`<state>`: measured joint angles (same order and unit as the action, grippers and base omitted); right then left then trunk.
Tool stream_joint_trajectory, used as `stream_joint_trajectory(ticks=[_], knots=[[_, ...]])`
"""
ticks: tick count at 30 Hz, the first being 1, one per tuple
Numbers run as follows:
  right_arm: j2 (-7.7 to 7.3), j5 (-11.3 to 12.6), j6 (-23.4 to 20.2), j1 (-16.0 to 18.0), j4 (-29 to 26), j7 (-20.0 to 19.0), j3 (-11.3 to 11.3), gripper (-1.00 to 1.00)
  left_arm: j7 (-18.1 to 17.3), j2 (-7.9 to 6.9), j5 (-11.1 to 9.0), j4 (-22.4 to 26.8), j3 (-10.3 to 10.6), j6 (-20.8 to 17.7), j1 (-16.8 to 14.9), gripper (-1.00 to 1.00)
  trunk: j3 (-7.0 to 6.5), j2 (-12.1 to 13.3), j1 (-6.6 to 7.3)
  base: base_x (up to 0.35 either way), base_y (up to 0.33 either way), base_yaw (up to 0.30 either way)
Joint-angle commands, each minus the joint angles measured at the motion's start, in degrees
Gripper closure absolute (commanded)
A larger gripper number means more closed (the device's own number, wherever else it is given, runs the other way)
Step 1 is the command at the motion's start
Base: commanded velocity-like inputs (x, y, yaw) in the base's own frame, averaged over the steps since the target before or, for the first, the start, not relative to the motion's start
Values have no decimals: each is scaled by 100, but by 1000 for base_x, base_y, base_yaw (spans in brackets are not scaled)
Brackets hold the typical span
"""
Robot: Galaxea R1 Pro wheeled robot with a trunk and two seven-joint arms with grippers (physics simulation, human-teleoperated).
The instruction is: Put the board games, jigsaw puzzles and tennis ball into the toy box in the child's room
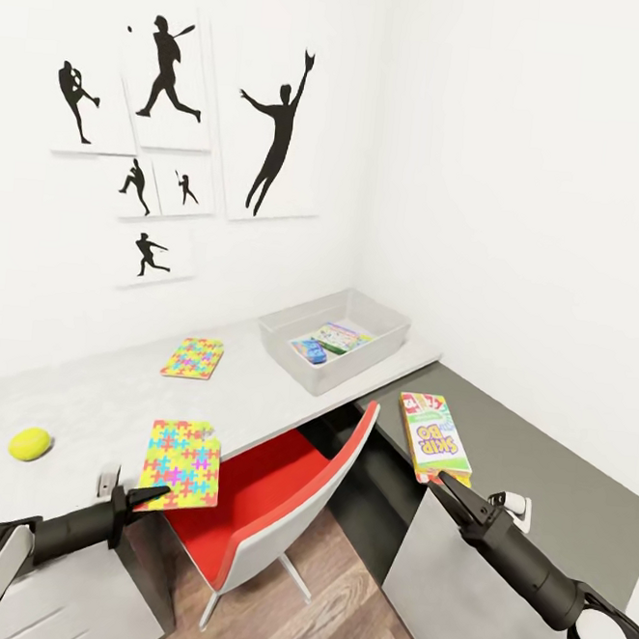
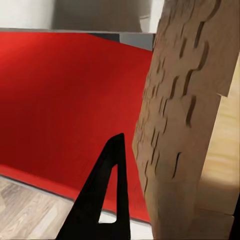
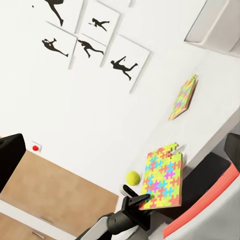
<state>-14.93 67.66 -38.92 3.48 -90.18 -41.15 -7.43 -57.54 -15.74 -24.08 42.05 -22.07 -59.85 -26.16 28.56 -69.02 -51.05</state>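
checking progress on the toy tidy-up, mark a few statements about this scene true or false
1. The left gripper holds a jigsaw puzzle. True.
2. The tennis ball lies in the toy box. False: it is on the table.
3. The right gripper holds the SKIP-BO box. True.
4. The toy box is empty. False: a blue box and a pale box lie inside.
5. A second puzzle lies on the table. True.

puzzle at left claw [image 1: 183, 463]: yellow, blue, red, green, purple interlocking pieces | far puzzle [image 1: 193, 357]: same | ball [image 1: 30, 443]: yellow-green | SKIP-BO box [image 1: 433, 436]: white-green, red cards | chair [image 1: 275, 500]: red seat, grey shell | tabletop [image 1: 90, 396]: pale grey
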Motion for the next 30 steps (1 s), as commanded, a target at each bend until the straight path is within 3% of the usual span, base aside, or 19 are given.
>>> stream_joint_trajectory(ticks=[1, 9, 17, 20, 26, 30], knots=[[-1, 28, -37, 4, 0, 2, -4, -100, -36, 0, 87, 0, -8, -15, -3, 100, -13, 38, 23, 0, 0, 0], [7, 32, -37, 4, 0, 2, -4, -100, -57, -8, 87, 47, 24, -15, -210, 100, -49, 119, 67, 0, 0, 0], [4, 29, -37, 4, 0, 2, -4, -100, -114, -8, 91, 58, 40, -15, -256, 100, -192, 439, 242, 0, 0, 0], [2, 28, -37, 4, 0, 2, -4, -100, -352, -8, 94, 94, 91, -15, -260, 100, -246, 560, 308, 0, 0, 0], [5, 28, -42, 19, 0, 9, -4, -100, -1503, -85, 123, 484, 981, -15, -258, 100, -354, 800, 440, 0, 0, 0], [7, 28, -32, 21, 0, 6, -2, -100, -1880, -199, 122, 617, 1371, -15, -258, 100, -426, 961, 528, 0, 0, 0]])
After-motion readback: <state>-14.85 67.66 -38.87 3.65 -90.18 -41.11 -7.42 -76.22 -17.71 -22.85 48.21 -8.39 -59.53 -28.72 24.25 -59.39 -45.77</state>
